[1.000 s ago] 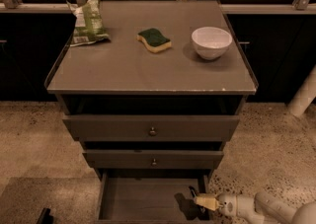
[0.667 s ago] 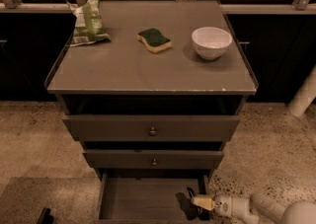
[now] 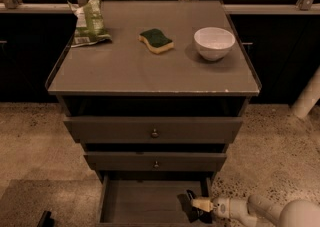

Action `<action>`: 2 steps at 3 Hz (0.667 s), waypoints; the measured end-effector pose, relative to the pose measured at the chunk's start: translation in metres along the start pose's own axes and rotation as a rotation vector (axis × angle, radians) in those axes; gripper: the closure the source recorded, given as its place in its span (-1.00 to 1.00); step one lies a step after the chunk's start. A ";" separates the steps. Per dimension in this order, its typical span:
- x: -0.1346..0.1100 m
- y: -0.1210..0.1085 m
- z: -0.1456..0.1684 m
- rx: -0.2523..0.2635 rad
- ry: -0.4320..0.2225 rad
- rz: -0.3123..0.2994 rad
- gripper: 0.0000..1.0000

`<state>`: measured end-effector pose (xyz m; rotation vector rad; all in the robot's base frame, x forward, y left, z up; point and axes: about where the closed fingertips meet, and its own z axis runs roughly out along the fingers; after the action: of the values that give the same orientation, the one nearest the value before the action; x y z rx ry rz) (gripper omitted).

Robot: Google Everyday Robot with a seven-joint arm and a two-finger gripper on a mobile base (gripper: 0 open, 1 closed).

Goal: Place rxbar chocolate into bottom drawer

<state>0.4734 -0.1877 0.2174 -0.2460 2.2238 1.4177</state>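
We log the placing step: the two-finger gripper [image 3: 193,204] sits low in the right near corner of the open grey-brown bottom drawer [image 3: 140,202], with the flat dark-wrapped rxbar chocolate [image 3: 185,211] at its tip, gripper opening not readable; next we judge a release, then a straight lift out.

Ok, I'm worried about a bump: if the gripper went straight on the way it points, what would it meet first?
The gripper points left across the open bottom drawer; the floor ahead looks bare, so probably the drawer's left wall, though depth is unclear.
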 end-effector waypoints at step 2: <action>0.000 0.000 0.000 0.000 0.000 0.000 -0.32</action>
<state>0.4734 -0.1877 0.2174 -0.2460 2.2238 1.4178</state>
